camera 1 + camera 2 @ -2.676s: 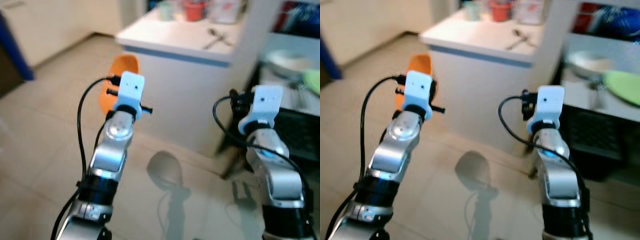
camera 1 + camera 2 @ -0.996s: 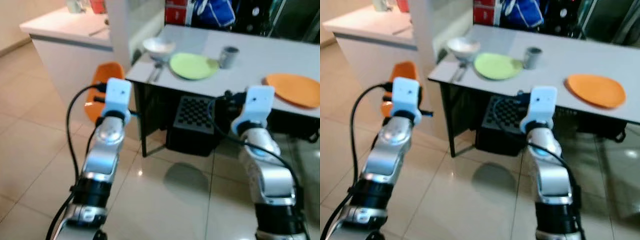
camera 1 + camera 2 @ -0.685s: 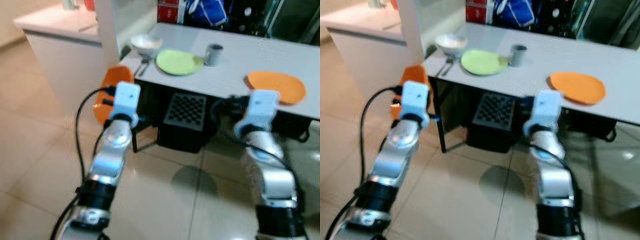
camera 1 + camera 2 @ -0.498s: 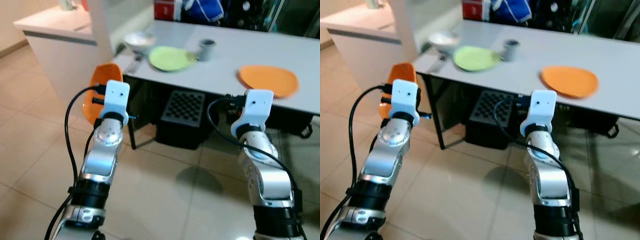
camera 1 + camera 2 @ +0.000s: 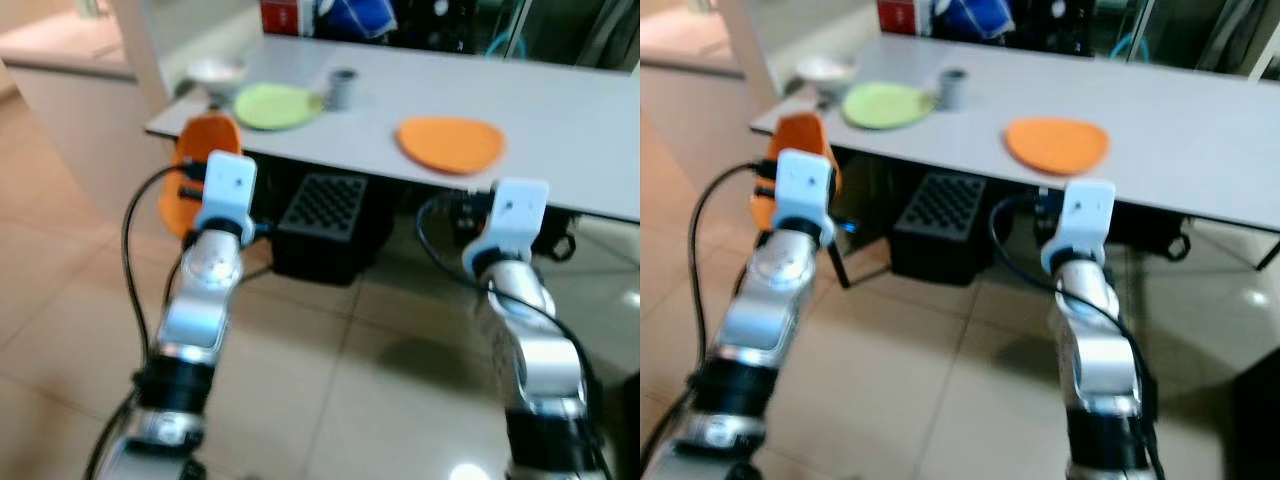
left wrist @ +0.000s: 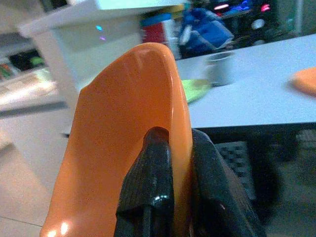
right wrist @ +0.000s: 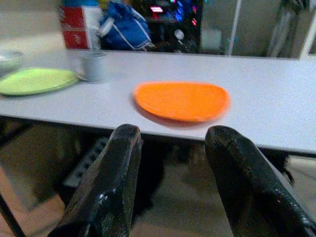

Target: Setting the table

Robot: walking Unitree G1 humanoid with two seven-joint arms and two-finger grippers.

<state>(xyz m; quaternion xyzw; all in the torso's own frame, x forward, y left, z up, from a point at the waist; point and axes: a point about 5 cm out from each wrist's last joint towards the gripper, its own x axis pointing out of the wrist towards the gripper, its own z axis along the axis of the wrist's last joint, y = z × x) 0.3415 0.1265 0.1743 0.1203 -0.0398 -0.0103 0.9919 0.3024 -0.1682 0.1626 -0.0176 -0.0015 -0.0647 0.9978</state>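
Observation:
My left gripper (image 6: 180, 173) is shut on the rim of an orange plate (image 6: 128, 143), held upright at chest height left of the grey table (image 5: 570, 120); the plate (image 5: 195, 150) rises behind the left wrist. On the table lie an orange plate (image 5: 450, 143) near the front edge, a green plate (image 5: 270, 104), a grey cup (image 5: 343, 85) and a white bowl (image 5: 217, 70) at the left end. My right gripper (image 7: 173, 131) is open and empty, level with the table edge, and points at the orange plate (image 7: 181, 100).
A black perforated crate (image 5: 320, 215) stands under the table. A white counter (image 5: 60, 50) lies to the far left. A red box (image 7: 74, 24) and a blue bag (image 7: 123, 27) sit behind the table. Beige tiled floor lies in front.
The view has swung right and closed in, so the table now spans the picture. Both arms keep their pose and the left gripper still holds the orange plate.

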